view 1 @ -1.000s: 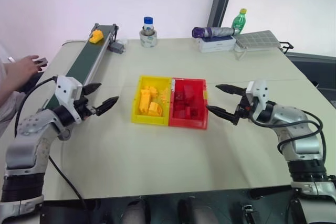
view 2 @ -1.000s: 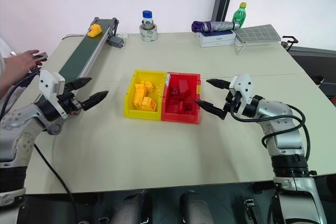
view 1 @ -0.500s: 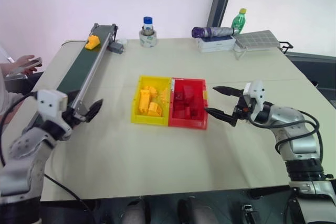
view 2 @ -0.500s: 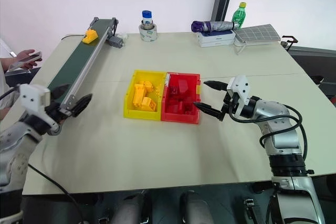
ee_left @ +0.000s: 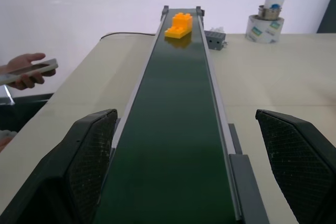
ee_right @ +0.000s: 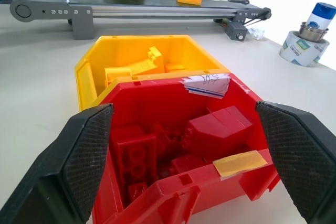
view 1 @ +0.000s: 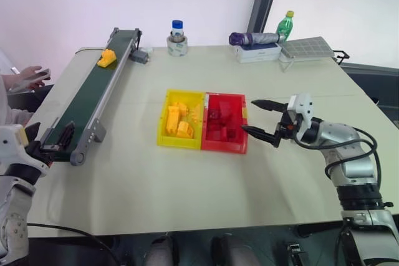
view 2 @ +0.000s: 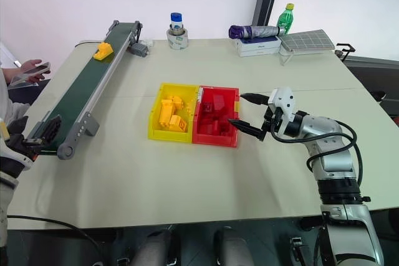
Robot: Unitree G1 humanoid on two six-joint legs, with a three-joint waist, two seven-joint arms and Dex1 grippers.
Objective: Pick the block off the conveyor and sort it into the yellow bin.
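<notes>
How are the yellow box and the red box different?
The yellow bin is yellow and holds yellow bricks; the red bin is red and holds red bricks. The yellow bin sits on the conveyor's side; the red bin sits nearer the right gripper, whose open fingers point at it. Both are the same small low-walled shape, touching side by side.

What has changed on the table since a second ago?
The left gripper swung away from beside the yellow bin to the near end of the conveyor, open and empty, now looking up the belt. The block rode a little nearer along the belt. The person's hand shifted slightly beside the conveyor. The right gripper stayed open beside the red bin, and both bins kept their places.
</notes>
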